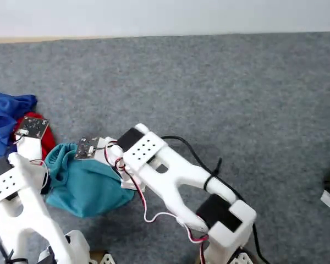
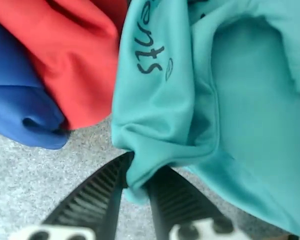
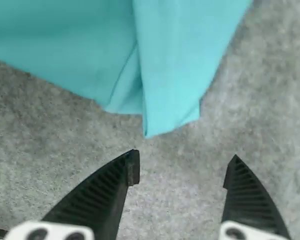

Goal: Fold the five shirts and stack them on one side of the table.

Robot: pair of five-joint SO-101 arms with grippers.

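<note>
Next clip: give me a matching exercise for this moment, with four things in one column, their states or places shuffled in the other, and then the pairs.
Things:
1. left gripper
2. right gripper
3. red fabric shirt
4. blue fabric shirt

States or places:
A. jaws apart above the grey felt table, just off a teal edge
B. bunched between the blue shirt and the teal one
C. jaws shut on a fold of the crumpled teal fabric shirt
D. at the outer end of the heap, against the red shirt

Pairs: 1-C, 2-A, 3-B, 4-D
</note>
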